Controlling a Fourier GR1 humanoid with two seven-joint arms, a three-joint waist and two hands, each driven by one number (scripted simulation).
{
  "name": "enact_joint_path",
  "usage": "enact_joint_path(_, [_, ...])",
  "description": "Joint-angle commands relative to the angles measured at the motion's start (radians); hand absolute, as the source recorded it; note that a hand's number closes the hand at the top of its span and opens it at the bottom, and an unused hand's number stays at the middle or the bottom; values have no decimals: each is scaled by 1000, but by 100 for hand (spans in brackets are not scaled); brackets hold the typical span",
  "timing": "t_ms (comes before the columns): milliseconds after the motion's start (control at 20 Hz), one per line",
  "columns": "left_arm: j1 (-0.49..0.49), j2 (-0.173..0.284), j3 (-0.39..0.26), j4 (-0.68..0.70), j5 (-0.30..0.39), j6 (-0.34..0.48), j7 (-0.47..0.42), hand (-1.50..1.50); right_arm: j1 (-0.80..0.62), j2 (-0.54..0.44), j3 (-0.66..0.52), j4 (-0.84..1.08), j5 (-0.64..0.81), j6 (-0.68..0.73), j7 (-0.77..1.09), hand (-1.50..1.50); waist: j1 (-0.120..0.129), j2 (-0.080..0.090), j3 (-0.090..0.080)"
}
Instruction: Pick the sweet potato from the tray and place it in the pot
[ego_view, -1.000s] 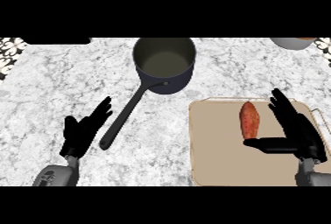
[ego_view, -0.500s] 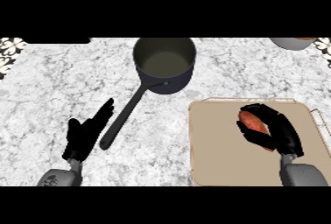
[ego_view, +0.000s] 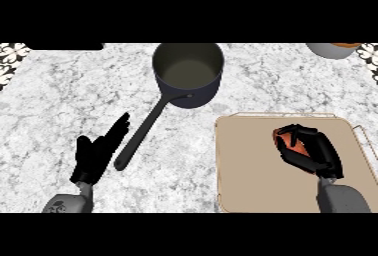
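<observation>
r black hand (ego_view: 310, 150) is now curled round the orange-red sweet potato (ego_view: 289, 142) on the beige flat tray (ego_view: 251, 165); a sec ago it lay open beside it, so the grasp looks made & the lift comes next. potato not yet off the tray. dark round metal pot (ego_view: 188, 72) w/ long handle sits well apart, up-left. l black hand (ego_view: 96, 155) rests open by the handle.
</observation>
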Motion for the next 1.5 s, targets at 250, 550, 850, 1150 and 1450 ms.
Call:
enact_joint_path(250, [-3, -14, 18, 28, 9, -14, -5, 0, 35, -6, 57, 105, 98, 56, -279, 150, -1, 12, 9])
enact_joint_path(550, [-15, 20, 50, 46, 12, -49, -12, 0, 82, 0, 72, -106, 151, -46, -226, 150, -7, 10, 8])
enact_joint_path(850, [1, -5, 27, 21, -12, -38, 3, 0, 143, 8, 142, -324, 289, -145, -111, 150, -6, 10, 8])
enact_joint_path(1150, [17, -19, 18, -32, -16, -21, 51, 0, 163, -4, 215, -593, 431, -204, 63, 150, -6, 8, 8])
enact_joint_path(1450, [4, -46, 21, 13, -30, -4, 10, 0, 21, 10, 289, -723, 586, -168, 371, 150, -2, 11, 8])
